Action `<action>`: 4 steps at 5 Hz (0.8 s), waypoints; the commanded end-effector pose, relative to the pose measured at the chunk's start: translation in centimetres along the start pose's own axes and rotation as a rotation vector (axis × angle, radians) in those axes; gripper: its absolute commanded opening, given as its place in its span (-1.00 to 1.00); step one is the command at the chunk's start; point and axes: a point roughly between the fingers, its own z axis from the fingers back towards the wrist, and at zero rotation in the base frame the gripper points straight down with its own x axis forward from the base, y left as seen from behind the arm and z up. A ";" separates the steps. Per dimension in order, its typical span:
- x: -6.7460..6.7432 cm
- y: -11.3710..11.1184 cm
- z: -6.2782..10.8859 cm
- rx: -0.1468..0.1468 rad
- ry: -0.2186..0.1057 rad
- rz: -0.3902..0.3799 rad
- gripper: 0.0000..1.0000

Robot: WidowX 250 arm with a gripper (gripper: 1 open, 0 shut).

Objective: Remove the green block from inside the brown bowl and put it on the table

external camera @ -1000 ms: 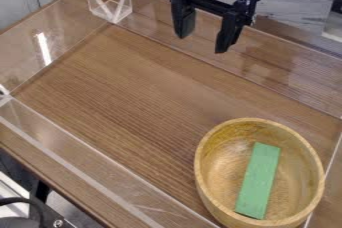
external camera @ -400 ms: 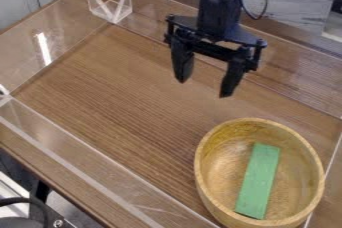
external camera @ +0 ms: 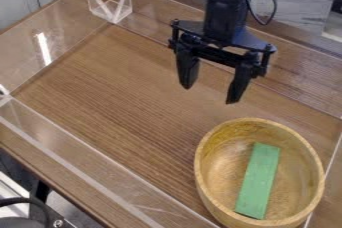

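Observation:
The green block (external camera: 261,179) lies flat inside the brown bowl (external camera: 210,153), across the bowl's middle, its long side running toward the near rim. The bowl rests at the near right corner of the table (external camera: 120,92). My gripper (external camera: 214,79) hangs above the table, beyond the bowl and slightly left of it, pointing straight down. Its two black fingers (external camera: 189,71) stand wide apart with nothing between them. It is well clear of the bowl and the block.
Low clear plastic walls (external camera: 54,137) edge the tabletop at left and front. A clear plastic corner piece (external camera: 110,4) stands at the far left. Bare wood stretches left of the bowl.
The gripper has come down and toward the near right, closer to the bowl, staying open. The block and the bowl have not moved.

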 end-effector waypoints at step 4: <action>-1.1 -4.0 1.2 -0.024 -0.036 -0.015 1.00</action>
